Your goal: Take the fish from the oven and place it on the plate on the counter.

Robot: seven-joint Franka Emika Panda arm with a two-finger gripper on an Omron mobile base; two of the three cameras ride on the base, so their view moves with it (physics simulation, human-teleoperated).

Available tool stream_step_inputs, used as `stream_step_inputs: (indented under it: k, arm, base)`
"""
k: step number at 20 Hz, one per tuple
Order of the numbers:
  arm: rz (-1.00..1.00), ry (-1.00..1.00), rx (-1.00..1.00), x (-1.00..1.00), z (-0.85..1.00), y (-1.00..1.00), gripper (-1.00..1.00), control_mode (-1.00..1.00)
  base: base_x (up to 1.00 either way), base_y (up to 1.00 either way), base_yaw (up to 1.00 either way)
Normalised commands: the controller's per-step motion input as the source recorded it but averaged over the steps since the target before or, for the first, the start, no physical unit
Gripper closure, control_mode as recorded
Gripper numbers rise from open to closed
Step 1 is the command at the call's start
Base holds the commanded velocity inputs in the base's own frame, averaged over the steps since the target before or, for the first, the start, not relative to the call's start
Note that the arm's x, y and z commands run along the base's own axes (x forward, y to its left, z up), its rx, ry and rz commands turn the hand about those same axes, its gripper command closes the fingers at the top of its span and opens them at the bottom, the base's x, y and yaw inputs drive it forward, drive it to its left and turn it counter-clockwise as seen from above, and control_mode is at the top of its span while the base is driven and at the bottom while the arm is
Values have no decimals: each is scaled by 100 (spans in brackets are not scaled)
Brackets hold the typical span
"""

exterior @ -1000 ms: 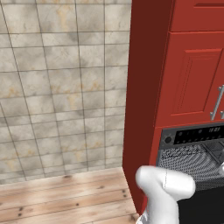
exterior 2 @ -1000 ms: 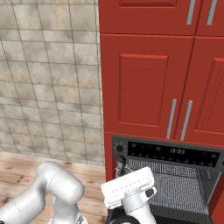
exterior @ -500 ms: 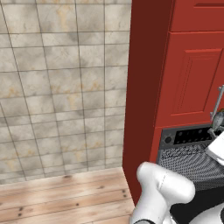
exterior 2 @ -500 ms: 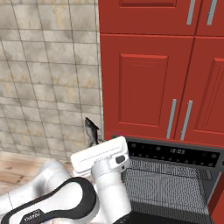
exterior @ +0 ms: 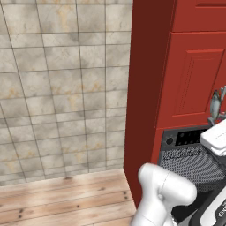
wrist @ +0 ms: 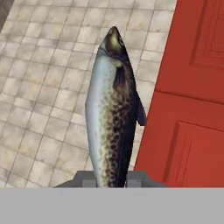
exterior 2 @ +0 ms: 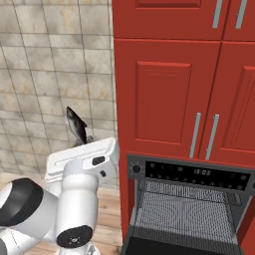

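Left base view: the fish [exterior: 216, 106] stands above the white hand at the right edge, in front of the red cabinetry [exterior: 185, 66]. Just left of the hand sits the dark control panel of the oven [exterior: 187, 137], with its mesh interior under that. Most of the fish shows, but the grip itself cannot be read from this side.

Right base view: the fish [exterior 2: 76, 126] rises upright from the top of the hand, its far end up and away from the jaws, with the tiled wall [exterior 2: 55, 74] behind it. The oven [exterior 2: 189, 199] lies off to the side of the jaws and lower, its door dropped open and its wire rack bare. The fish looks clear of the oven, carried high, probably so that it swings free of the door and cabinet.

Hand view: the jaws are clenched on the lower end of the fish [wrist: 111, 113], which points straight away from them. Holding it by one end lets the body lead, a sensible way to lay it down flat later.
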Motion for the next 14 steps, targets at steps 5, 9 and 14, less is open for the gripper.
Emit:
stream_step_inputs:
  k: [5, 9, 14]
  arm:
    - [-36, 9, 0, 0, 4, 17, 100, -100]
    - [-17, 6, 0, 0, 0, 73, 100, -100]
    - [-7, 0, 4, 0, -24, 94, 100, -100]
  base:
    - [0, 0, 0]
    - [0, 0, 0]
    - [0, 0, 0]
